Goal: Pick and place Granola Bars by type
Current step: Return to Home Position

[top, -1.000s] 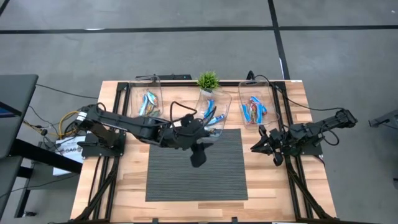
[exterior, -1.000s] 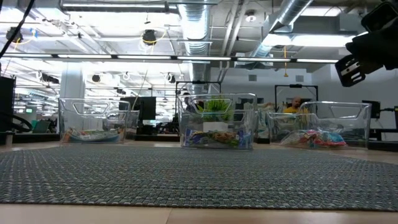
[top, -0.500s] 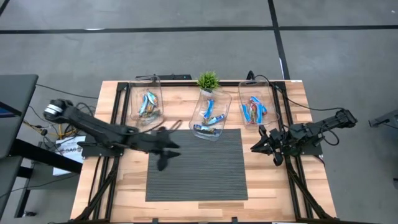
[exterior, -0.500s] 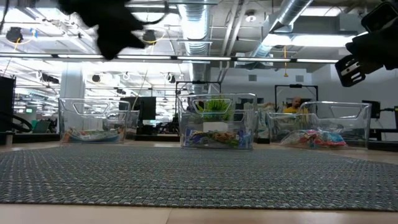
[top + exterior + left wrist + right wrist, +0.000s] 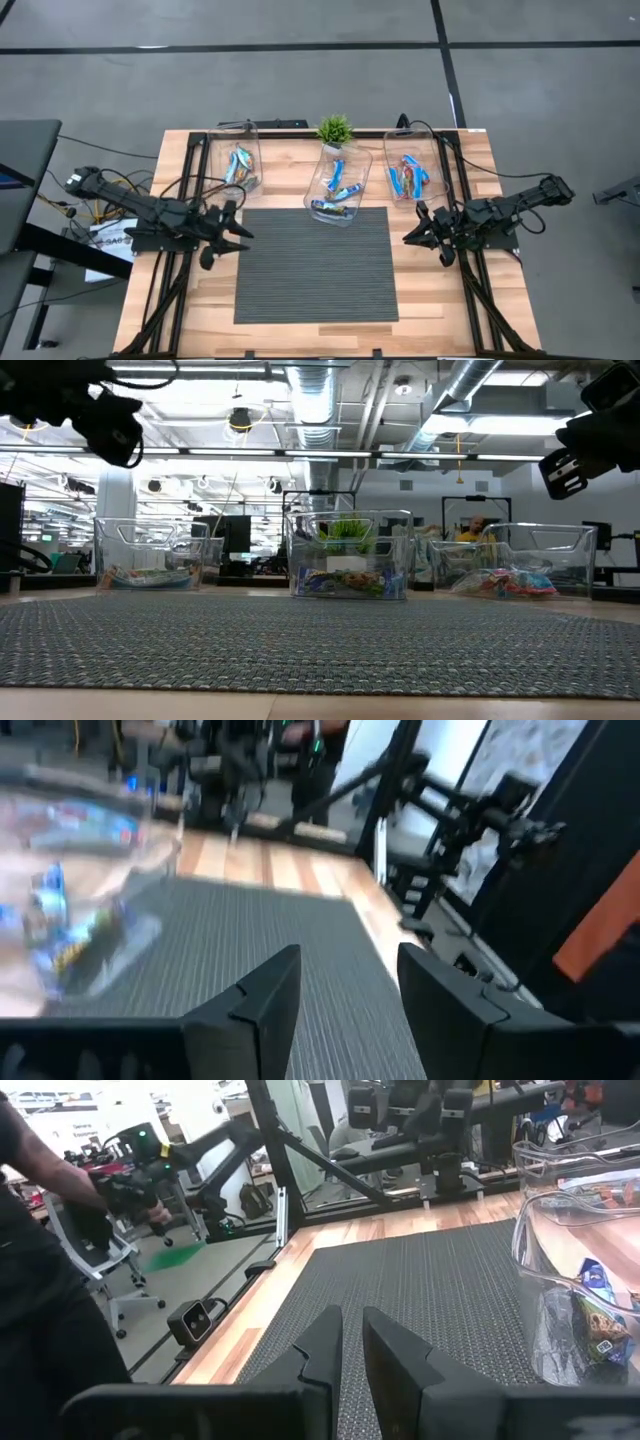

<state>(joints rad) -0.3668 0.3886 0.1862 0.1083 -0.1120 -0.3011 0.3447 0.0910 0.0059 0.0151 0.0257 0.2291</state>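
Note:
The granola bars lie in three clear tubs along the table's far side: blue-and-brown ones in the left tub (image 5: 238,166), blue ones in the middle tub (image 5: 338,188), and orange and blue ones in the right tub (image 5: 408,176). My left gripper (image 5: 228,232) hangs level over the table's left part, just off the grey mat's (image 5: 315,262) left edge. It is open, with nothing between its fingers (image 5: 262,995). My right gripper (image 5: 418,232) waits level at the mat's right edge, shut and holding nothing.
A small green plant (image 5: 334,128) stands behind the middle tub. Black frame rails run along the table's left side (image 5: 170,270) and right side (image 5: 480,290). The mat bears nothing. In the right wrist view a person stands beyond the table (image 5: 40,1260).
My left arm has drawn back from beside the middle tub toward the table's left edge, sinking as it went, and its gripper has tipped to level. It carries nothing. The bars and tubs have stayed where they were.

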